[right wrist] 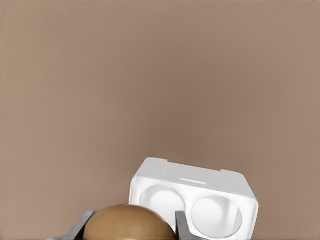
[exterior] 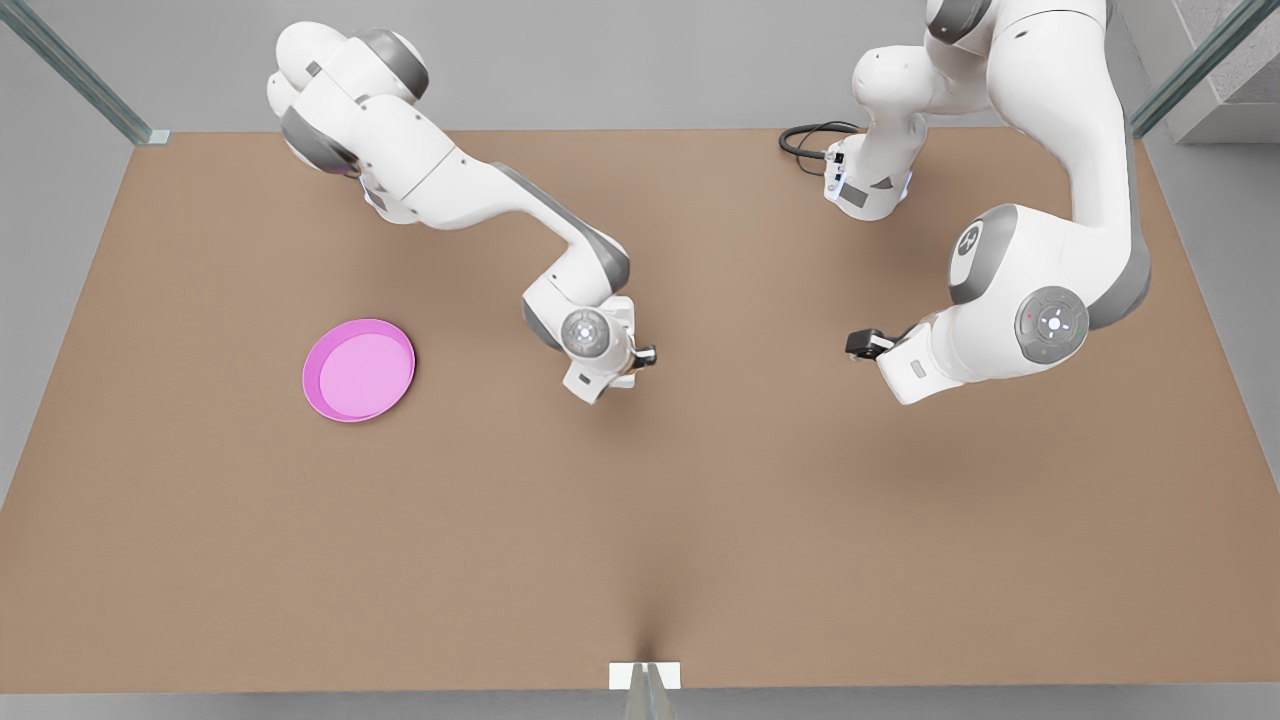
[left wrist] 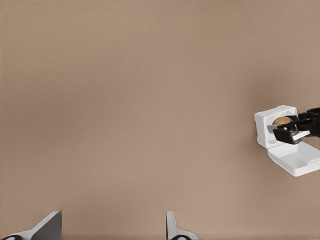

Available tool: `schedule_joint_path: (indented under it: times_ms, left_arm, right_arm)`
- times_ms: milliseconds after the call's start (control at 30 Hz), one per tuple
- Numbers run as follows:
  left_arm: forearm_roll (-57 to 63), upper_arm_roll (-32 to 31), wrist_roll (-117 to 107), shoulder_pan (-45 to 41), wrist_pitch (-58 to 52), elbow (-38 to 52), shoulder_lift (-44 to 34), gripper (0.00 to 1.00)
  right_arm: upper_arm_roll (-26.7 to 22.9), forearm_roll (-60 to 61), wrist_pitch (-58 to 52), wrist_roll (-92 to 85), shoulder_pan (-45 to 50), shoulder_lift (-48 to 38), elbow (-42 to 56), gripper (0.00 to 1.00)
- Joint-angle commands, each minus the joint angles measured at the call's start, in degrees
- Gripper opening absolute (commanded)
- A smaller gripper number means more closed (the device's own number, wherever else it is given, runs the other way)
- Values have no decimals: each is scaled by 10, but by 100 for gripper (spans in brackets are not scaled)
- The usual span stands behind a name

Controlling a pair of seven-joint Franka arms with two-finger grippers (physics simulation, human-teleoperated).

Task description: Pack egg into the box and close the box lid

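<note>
Above the box (right wrist: 196, 179), my right claw (right wrist: 131, 226) grips the egg (right wrist: 127, 224) between both fingers. 2 wells of the box show just beyond the egg, both unfilled. From my left wrist, the box sits on the table (left wrist: 150, 100) with its lid (left wrist: 296, 160) swung open and lying flat beside the tray. My left claw (left wrist: 111, 227) hangs well apart from it over bare table, fingers spread, holding nothing. Toward the front view's left, a pink plate (exterior: 310, 385) rests on the table.
</note>
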Motion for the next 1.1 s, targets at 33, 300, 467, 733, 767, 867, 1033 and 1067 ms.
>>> schedule_joint_path:
  times_ms: [33,300,467,733,767,867,1033,1067]
  left_arm:
    - [0,0,1,0,0,0,0,100]
    - [0,-3,2,0,0,1,-1,100]
    - [2,-8,-7,0,-8,49,-20,100]
    - [-2,-77,-539,-210,38,43,24,21]
    - [-3,-47,-609,-270,64,42,34,21]
    - [-5,-35,-752,-362,125,48,84,21]
    - [2,-32,-776,-409,196,6,93,21]
    - [3,-31,-776,-414,214,-13,92,21]
  right_arm:
    - [1,-18,-1,112,0,0,3,100]
    - [1,-18,-13,111,-7,-9,12,100]
    - [1,-78,-229,-136,-291,-270,4,100]
    - [-133,-23,-405,-306,-313,-323,92,100]
    - [-143,5,-393,-313,-313,-323,88,100]
    - [-158,1,-382,-335,-305,-319,84,100]
    - [-149,-12,-365,-344,-304,-300,90,100]
    - [-146,-13,-365,-344,-304,-297,92,100]
